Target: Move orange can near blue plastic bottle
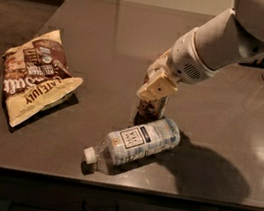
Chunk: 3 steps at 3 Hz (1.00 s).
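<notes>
Lowest in the frame, dark drawer fronts run under the front edge of the tabletop. Just behind that edge, low and centre, the bottle lies on its side, its white cap pointing to the lower left and its base to the right. The label faces up, showing a dark square logo.

Right behind the bottle's base end stands the can, upright and just beside the bottle; whether the two touch cannot be told, nor whether the can's base rests on the tabletop. The gripper sits over the can's top at the centre of the frame, its cream fingers open around the can's upper part, so only the lower body shows.

At the left a brown and cream snack bag lies flat, well apart from both. The white arm rises from the gripper to the upper right corner, casting a broad shadow on the tabletop at the lower right
</notes>
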Motion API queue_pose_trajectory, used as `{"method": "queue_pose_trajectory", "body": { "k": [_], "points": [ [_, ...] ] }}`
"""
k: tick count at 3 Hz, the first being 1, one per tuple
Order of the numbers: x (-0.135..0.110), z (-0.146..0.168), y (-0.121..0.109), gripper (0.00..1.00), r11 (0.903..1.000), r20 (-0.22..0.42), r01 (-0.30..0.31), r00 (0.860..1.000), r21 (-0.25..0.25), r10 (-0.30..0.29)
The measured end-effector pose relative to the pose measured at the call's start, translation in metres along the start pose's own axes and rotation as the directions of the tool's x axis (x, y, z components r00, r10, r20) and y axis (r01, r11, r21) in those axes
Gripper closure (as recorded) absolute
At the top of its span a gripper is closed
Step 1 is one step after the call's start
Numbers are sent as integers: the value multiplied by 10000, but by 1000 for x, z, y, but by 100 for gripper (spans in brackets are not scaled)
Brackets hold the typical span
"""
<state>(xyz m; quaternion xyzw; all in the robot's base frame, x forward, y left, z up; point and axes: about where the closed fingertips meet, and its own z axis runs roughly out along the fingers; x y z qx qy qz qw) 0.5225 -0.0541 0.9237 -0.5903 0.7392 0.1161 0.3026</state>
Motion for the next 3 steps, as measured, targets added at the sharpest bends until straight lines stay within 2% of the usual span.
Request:
{"method": "queue_pose_trajectory", "body": {
  "k": [1,2,3],
  "points": [
    [10,-3,-2,13,9999,-58,-161,9999,44,161],
    [19,-6,-5,0,9991,-159,-427,9990,12,427],
    [22,-7,-5,0,9987,-197,-513,9985,-3,513]
  ]
}}
